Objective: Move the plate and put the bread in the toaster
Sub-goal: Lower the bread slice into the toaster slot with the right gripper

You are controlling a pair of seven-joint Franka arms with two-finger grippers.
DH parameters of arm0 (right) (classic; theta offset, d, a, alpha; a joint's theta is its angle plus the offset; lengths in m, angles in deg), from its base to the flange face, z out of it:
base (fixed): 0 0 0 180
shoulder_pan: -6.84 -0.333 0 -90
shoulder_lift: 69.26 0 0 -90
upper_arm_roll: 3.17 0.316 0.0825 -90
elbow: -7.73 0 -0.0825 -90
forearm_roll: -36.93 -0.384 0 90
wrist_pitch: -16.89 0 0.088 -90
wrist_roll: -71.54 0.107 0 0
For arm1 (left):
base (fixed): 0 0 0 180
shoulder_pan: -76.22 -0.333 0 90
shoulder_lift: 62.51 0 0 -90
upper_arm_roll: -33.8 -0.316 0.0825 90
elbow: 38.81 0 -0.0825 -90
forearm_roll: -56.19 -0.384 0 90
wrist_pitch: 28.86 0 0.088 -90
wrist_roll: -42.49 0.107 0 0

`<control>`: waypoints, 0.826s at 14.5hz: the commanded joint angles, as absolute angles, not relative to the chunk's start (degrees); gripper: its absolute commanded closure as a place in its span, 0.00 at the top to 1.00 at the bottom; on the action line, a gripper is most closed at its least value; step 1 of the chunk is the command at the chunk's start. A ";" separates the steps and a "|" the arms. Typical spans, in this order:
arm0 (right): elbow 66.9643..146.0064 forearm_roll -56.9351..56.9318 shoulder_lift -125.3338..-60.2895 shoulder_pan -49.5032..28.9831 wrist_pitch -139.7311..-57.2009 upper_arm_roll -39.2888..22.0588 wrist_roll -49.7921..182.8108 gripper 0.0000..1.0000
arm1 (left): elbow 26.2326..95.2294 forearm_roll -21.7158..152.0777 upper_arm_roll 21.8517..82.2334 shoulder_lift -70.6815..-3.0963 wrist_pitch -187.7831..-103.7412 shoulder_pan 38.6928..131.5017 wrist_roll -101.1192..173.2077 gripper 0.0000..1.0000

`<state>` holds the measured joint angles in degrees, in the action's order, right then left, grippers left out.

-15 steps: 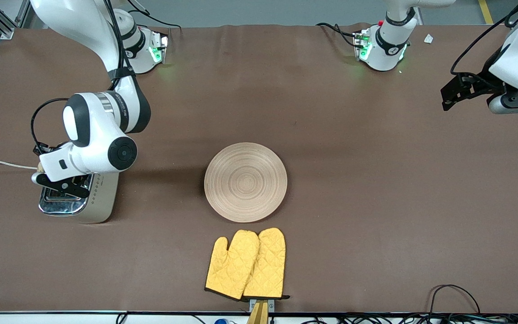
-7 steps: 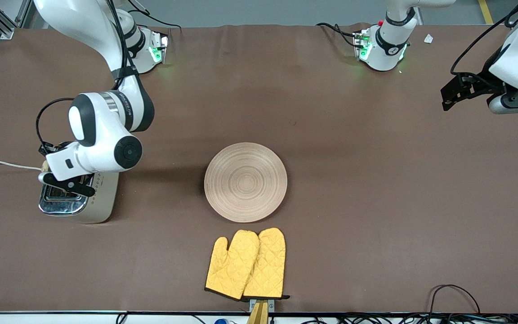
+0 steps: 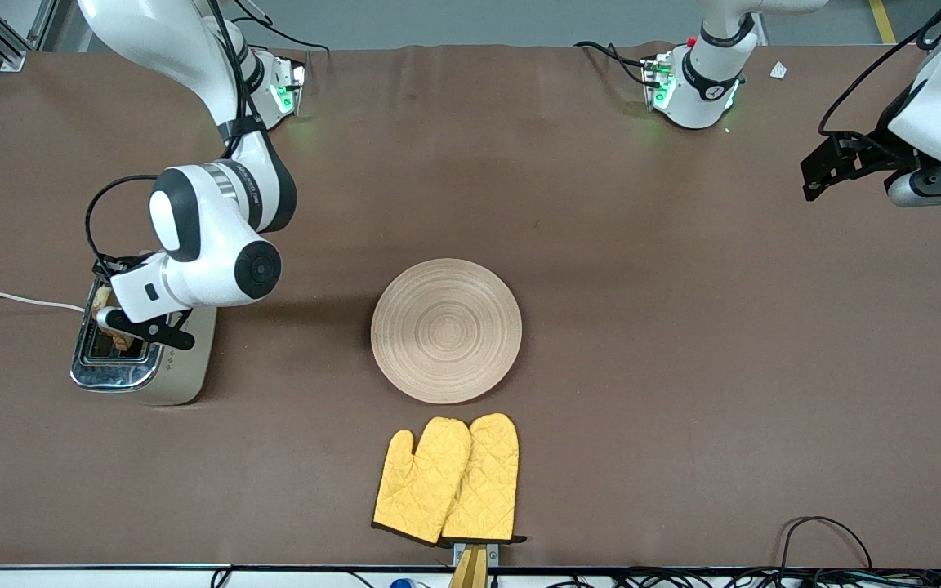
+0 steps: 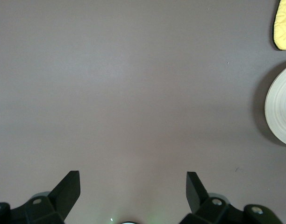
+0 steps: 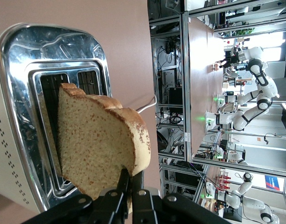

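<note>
**Bread over the slot, plate already parked**

Now the right tool (image 3: 115, 331) is hanging just above the toaster (image 3: 144, 367), its fingers pinching the bread (image 5: 98, 151) by one crust edge. From the right wrist view the slice is standing on edge, tilted a little, its free edge reaching toward one of the two slots but not inside it as far as I can tell. The slice is sitting directly beneath the tool and directly over the chrome top; no part of it is visibly resting on the metal.

Well away from that tool, toward the middle of the worktop (image 3: 683, 367), the plate (image 3: 446, 331) is lying flat with nothing on it. A pair of yellow oven mitts (image 3: 446, 479) is lying just beside the plate, on the camera side.

The left tool (image 3: 826, 167) is waiting over the worktop at its own arm's end, fingers (image 4: 68, 189) spread wide and holding nothing.

Judgement on progress: the plate part is looking finished, since it is sitting alone and bare. The bread part is under way and close. What is left, as I am reading it: squaring the slice with a slot, lowering it in, letting go, and lifting the tool clear. The tilt is the thing to watch; a corner could be catching on the slot rim.
</note>
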<state>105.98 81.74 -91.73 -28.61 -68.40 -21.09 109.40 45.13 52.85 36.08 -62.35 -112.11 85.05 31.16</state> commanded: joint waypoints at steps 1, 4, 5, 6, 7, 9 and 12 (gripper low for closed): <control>110.73 80.88 -87.37 -29.37 -68.37 -21.10 110.92 0.00 | 43.72 52.50 35.83 -61.72 -112.01 85.10 32.39 1.00; 111.61 80.88 -86.93 -29.46 -67.66 -21.10 110.92 0.00 | 43.72 52.50 35.83 -61.72 -112.01 85.10 32.39 1.00; 111.61 80.88 -87.01 -29.46 -67.83 -21.10 110.83 0.00 | 43.72 52.50 35.83 -61.72 -112.01 85.10 32.39 1.00; 111.53 80.96 -87.19 -29.37 -68.36 -21.10 110.83 0.00 | 43.72 52.50 35.83 -61.72 -112.09 85.10 32.39 1.00; 111.53 81.05 -87.45 -28.94 -69.06 -21.10 110.83 0.00 | 43.72 52.50 35.83 -61.72 -112.01 85.10 32.39 1.00; 111.44 81.14 -87.54 -28.67 -70.82 -21.18 110.83 0.00 | 43.72 52.50 35.83 -61.72 -112.01 85.10 32.39 1.00; 111.00 81.84 -87.80 -28.23 -74.15 -21.36 110.57 0.00 | 43.72 52.41 35.83 -61.72 -112.01 85.10 32.39 1.00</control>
